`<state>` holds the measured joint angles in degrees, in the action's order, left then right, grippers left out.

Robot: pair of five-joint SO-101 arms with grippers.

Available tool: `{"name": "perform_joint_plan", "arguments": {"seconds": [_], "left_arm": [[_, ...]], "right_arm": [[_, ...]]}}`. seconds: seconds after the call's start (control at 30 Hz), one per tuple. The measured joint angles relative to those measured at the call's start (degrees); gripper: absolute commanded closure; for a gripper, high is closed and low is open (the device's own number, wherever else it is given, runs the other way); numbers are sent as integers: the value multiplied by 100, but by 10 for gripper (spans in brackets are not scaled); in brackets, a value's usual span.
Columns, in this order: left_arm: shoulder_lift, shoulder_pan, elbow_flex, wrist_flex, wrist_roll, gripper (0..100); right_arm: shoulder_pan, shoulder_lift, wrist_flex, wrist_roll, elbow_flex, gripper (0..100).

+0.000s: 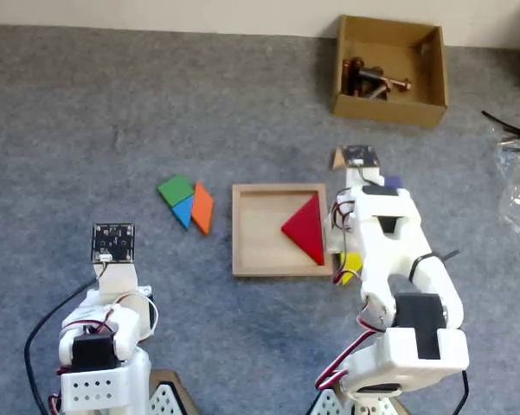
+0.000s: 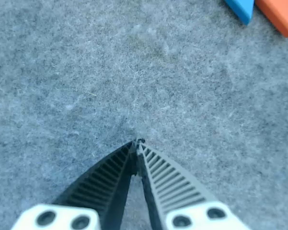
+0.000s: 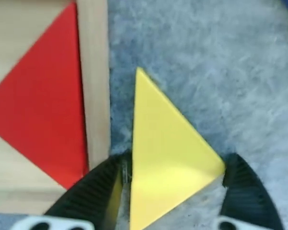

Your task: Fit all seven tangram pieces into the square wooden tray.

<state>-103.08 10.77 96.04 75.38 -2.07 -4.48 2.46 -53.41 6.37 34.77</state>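
the right gripper (image 3: 175,160) hangs over the yellow triangle (image 3: 167,143) with its jaws apart, one beside the piece's long edge and the other at the square corner opposite; they bracket the piece and i see no sign that they have it clamped or raised.

the yellow triangle lies on the grey carpet just outside the wooden tray (image 1: 281,272), beside the wall on the right arm's side and close to the corner nearest the arms. its long edge runs parallel to that wall, just beside it, and its square corner points away from the tray. the jaws therefore close across the piece's short height, at right angles to its long axis.

on the inner side of the same wall sits the red triangle (image 1: 304,229), long edge against the wall and point toward the tray's middle, so the two pieces mirror each other across the wood. as i judge it, the coming move is a grip, a lift over the wall and a carry past the red piece to the bare floor beyond, likely with a turn.

the left gripper (image 2: 136,143) has its tips pressed together over bare carpet, well apart from the tray; the right arm is plainly the nearer to the yellow. the green (image 1: 175,188), blue (image 1: 183,210) and orange (image 1: 202,207) pieces lie clustered beyond the tray's left wall, on the left arm's side.
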Motion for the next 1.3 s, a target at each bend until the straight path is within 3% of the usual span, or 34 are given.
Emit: {"name": "perform_joint_plan", "arguments": {"seconds": [0.87, 1.3], "left_arm": [[0, 0, 0, 0, 0, 995], [0, 0, 0, 0, 0, 995]], "right_arm": [[0, 0, 141, -18, 0, 770], [0, 0, 158, 1222, 0, 770]]}}
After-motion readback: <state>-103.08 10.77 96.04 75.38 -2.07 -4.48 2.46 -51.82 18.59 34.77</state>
